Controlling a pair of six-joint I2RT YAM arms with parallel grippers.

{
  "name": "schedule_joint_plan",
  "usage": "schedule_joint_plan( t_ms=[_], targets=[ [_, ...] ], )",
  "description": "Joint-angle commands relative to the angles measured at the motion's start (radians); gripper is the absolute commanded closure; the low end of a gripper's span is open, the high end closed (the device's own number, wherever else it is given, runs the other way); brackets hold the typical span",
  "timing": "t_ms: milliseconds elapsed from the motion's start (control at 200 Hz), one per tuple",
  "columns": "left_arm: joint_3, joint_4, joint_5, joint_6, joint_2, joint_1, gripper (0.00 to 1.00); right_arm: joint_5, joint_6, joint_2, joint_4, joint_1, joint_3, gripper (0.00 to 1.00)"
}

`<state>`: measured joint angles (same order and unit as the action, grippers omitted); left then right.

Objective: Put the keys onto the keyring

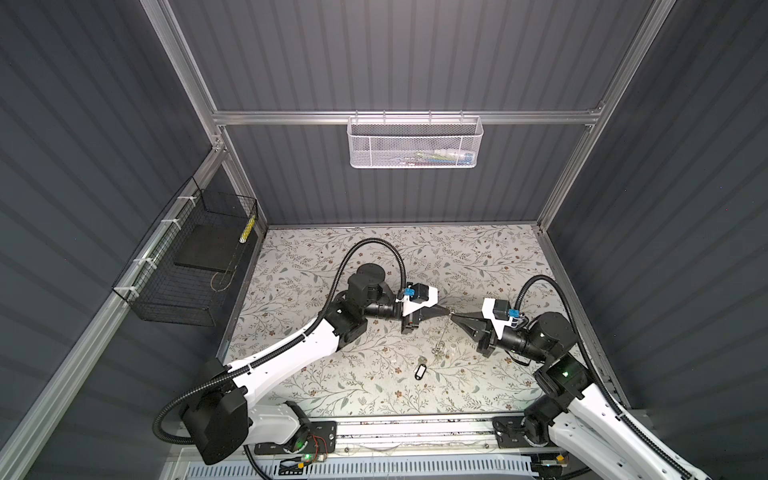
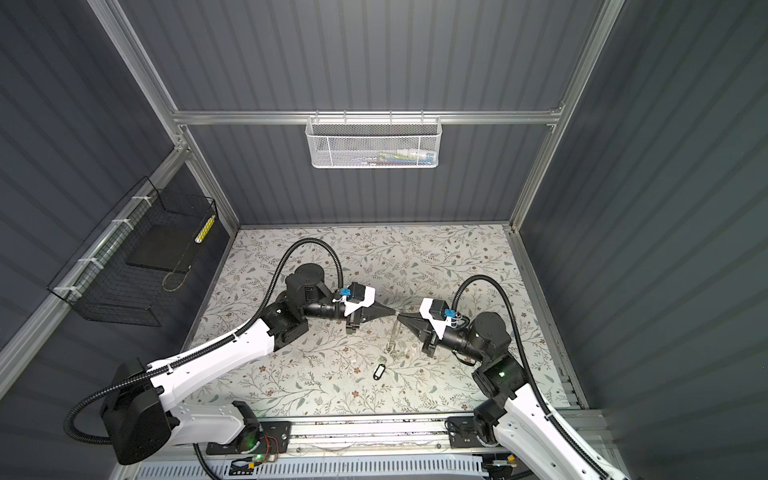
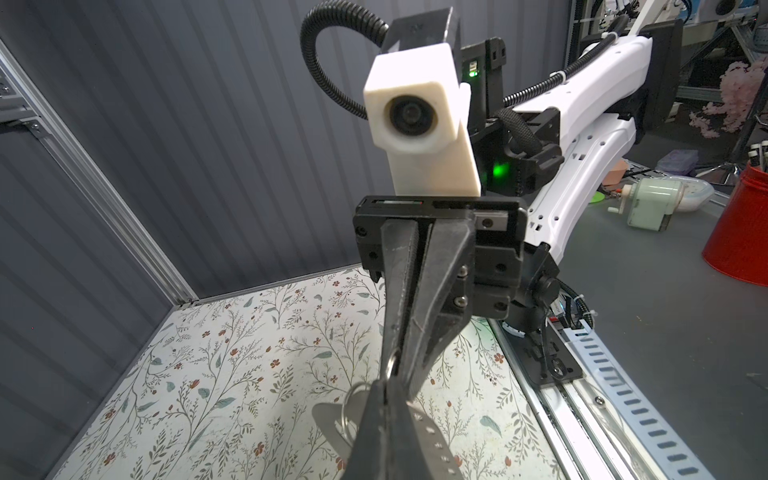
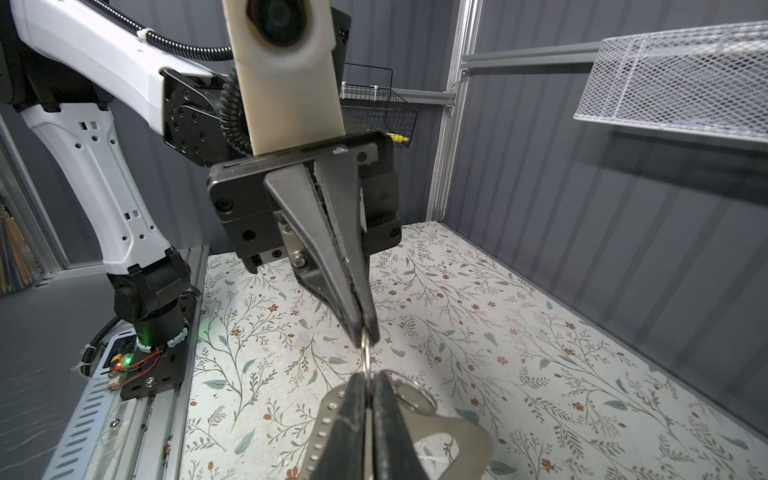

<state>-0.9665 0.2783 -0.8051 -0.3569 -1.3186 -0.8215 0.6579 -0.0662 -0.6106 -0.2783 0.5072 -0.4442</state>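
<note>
Both top views: left fingers [image 1: 435,310] and right fingers [image 1: 464,319] tip to tip above the flowered counter [image 1: 332,257], each pair pressed together. Beneath the tips, only a pale sliver of the keyring [image 1: 443,332], hanging clear of the counter. Nearer the front, flat on the counter and apart from the keyring: 1 key with a black tag [image 1: 420,370].

Plain only in the wrist views: grey keyring plate with 1 long slot and a row of small holes, and both pairs of fingers pinching the same metal ring [image 4: 365,357] at its edge.
</note>
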Motion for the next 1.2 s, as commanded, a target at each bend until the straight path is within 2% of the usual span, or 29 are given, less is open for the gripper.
schedule_joint_plan(
  t_ms=[0, 40, 105, 200, 285, 380, 505, 555, 730, 895, 1001, 1191],
  targets=[
    [-0.003, 0.003, -0.015, 0.01, -0.003, 0.003, 1.0, 0.008, 0.002, 0.004, -0.029, 0.001, 0.009, 0.97],
    [-0.007, -0.018, 0.011, 0.014, 0.003, 0.003, 0.99, 0.007, -0.004, 0.007, -0.022, 0.001, 0.009, 0.99],
    [-0.008, -0.07, 0.071, -0.003, 0.022, 0.005, 0.8, -0.004, -0.013, 0.012, -0.003, 0.001, 0.006, 1.0],
    [-0.01, -0.158, 0.163, -0.022, 0.053, 0.012, 0.58, -0.022, -0.04, 0.02, 0.05, 0.001, -0.002, 1.0],
    [-0.025, -0.241, 0.264, 0.004, 0.071, 0.019, 0.49, -0.039, -0.056, 0.024, 0.086, 0.001, -0.009, 1.0],
    [-0.044, -0.32, 0.373, 0.057, 0.078, 0.025, 0.46, -0.05, -0.069, 0.03, 0.096, 0.001, -0.005, 1.0],
    [-0.067, -0.394, 0.544, 0.162, 0.069, 0.03, 0.3, -0.066, -0.086, 0.031, 0.123, 0.001, -0.01, 1.0],
    [-0.094, -0.464, 0.578, 0.189, 0.051, 0.033, 0.28, -0.076, -0.093, 0.032, 0.14, 0.001, -0.013, 1.0],
    [-0.155, -0.685, 0.586, 0.246, -0.046, 0.036, 0.28, -0.131, -0.109, 0.044, 0.186, 0.001, -0.027, 1.0],
    [-0.16, -0.84, 0.545, 0.336, -0.147, 0.036, 0.32, -0.181, -0.126, 0.063, 0.218, 0.0, -0.02, 1.0],
    [-0.133, -0.873, 0.535, 0.429, -0.206, 0.031, 0.4, -0.243, -0.121, 0.094, 0.245, 0.001, -0.016, 1.0],
    [-0.06, -0.808, 0.623, 0.503, -0.225, -0.065, 0.41, -0.364, -0.099, 0.165, 0.311, 0.0, -0.006, 0.98]
  ],
)
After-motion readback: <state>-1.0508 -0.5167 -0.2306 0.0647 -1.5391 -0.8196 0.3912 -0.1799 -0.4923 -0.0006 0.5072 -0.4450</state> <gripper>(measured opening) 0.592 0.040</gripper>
